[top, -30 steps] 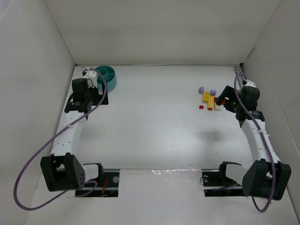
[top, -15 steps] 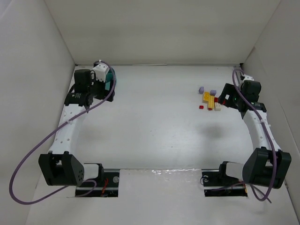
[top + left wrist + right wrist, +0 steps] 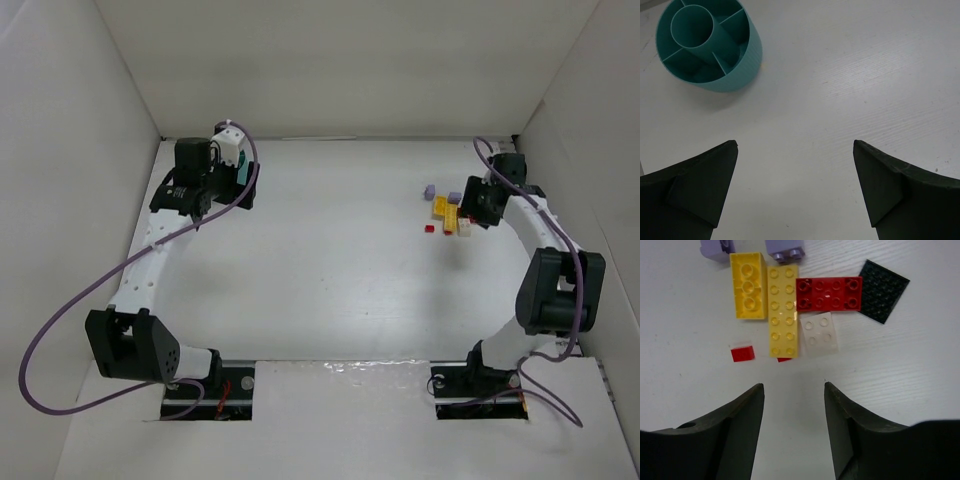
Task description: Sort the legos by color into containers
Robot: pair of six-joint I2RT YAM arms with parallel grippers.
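Observation:
The legos [image 3: 446,211] lie in a tight cluster at the right of the table. In the right wrist view I see two yellow bricks [image 3: 748,286] [image 3: 783,312], a red plate [image 3: 829,293], a white brick [image 3: 818,334], a tiny red piece [image 3: 742,353] and two pale purple bricks [image 3: 785,250]. My right gripper [image 3: 793,386] hovers just short of the cluster, open with nothing between its fingers. The teal divided bowl [image 3: 710,50] stands at the back left. My left gripper [image 3: 794,145] is wide open beside it, over bare table.
A black plate [image 3: 884,291] lies against the red plate's right end. White walls close in the table on the left, back and right. In the top view the left arm [image 3: 205,170] covers most of the bowl.
The right gripper's jaws have narrowed, and that arm has come down lower beside the legos. The left arm has reached further back and right, covering the bowl in the top view.

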